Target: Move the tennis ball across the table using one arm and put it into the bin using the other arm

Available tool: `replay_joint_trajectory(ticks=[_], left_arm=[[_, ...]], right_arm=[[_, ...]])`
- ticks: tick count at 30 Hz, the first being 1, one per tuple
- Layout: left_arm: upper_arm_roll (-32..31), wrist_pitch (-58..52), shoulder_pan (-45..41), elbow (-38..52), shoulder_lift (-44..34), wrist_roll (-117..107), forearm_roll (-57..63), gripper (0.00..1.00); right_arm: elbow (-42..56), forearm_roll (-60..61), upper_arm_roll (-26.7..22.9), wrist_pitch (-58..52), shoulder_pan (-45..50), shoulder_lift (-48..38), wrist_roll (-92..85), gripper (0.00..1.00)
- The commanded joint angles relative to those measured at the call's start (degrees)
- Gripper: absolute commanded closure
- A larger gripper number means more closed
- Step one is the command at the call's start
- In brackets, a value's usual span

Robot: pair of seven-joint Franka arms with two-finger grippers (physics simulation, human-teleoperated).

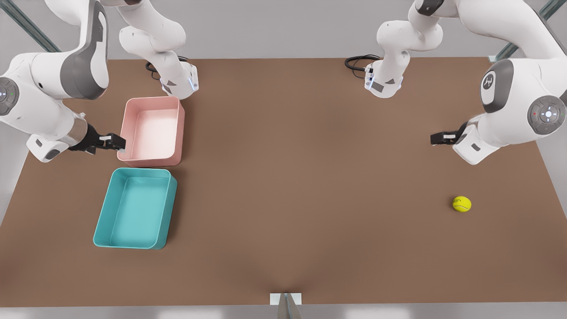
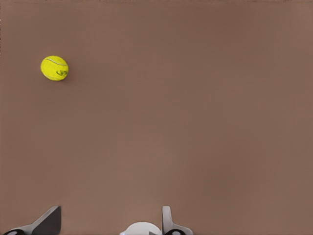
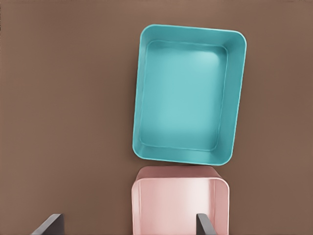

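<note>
The tennis ball (image 1: 462, 204) lies alone on the brown table (image 1: 310, 177) near the front view's right edge; the left wrist view also has the tennis ball (image 2: 54, 67). My left gripper (image 1: 436, 138) hovers open above the table, some way behind the ball, its fingers (image 2: 49, 223) spread wide. The teal bin (image 1: 135, 208) rests empty at the front view's left, and from the right wrist the teal bin (image 3: 188, 95) is seen from above. My right gripper (image 1: 116, 141) hangs open at the left rim of the pink bin (image 1: 153, 131), holding nothing.
The pink bin (image 3: 181, 205) stands directly behind the teal one, almost touching it. Both arm bases (image 1: 179, 82) sit at the table's far edge with black cables (image 1: 359, 62). A small white bracket (image 1: 285, 299) marks the near edge.
</note>
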Motion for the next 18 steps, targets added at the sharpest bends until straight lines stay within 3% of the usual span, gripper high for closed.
replay_joint_trajectory(ticks=[1, 3, 4, 5, 8, 14, 18], left_arm=[[0.0, 2.4, 0.1, 0.0, 0.3, -2.6, 0.1, 0.0], [0.1, 2.5, 0.1, -0.2, 0.4, -2.0, 0.1, 0.0], [1.3, 2.4, 1.1, -0.1, 3.0, 8.2, 0.8, 0.78], [2.0, 4.7, 4.3, 0.0, 8.1, 23.9, 0.6, 0.79], [2.2, 26.6, 16.0, 0.5, 22.0, 86.3, 0.9, 0.79], [2.2, 33.6, 20.6, 0.2, 26.6, 135.1, 0.8, 0.79], [2.3, 38.6, 22.9, -0.1, 30.0, 144.7, 0.4, 0.79]], right_arm=[[-0.3, -0.2, 0.1, 2.6, 0.0, -0.1, -1.3, 0.0], [-0.4, -0.2, 0.1, 2.5, 0.0, -0.1, -1.3, 0.0], [-0.4, -0.2, 0.1, 2.5, 0.0, 0.0, -1.3, 0.0], [-0.4, -0.2, 0.0, 2.3, -0.1, 0.0, -1.3, 0.0], [0.3, -0.2, 0.0, 2.6, -0.1, 2.4, -1.1, 0.0], [0.5, -0.1, 0.1, 2.6, 0.1, 2.9, -1.0, 0.0], [0.8, -0.2, 0.1, 2.5, 0.3, 3.1, -1.0, 0.0]])
